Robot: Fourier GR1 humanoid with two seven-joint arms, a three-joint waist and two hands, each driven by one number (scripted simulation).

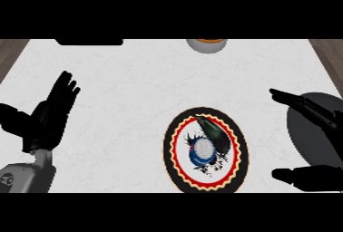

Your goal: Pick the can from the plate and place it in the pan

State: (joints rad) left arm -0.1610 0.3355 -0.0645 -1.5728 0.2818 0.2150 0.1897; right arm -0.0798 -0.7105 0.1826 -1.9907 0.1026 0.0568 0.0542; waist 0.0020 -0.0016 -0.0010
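A dark green can [211, 138] with a pale end lies on its side on a round plate [181, 163] with a black and red rim, at the centre right of the white counter. The dark grey pan [309, 138] sits at the right edge, partly hidden by my right hand [315, 177]. That hand is open, its fingers [305, 106] stretched over the pan and its thumb low near the frame's bottom, apart from the can. At the left, my left hand [47, 120] rests open with fingers up.
A white bowl with an orange inside [206, 44] stands at the far edge of the counter. A dark flat object [89, 41] lies at the far left edge. Wooden floor shows past both sides of the counter.
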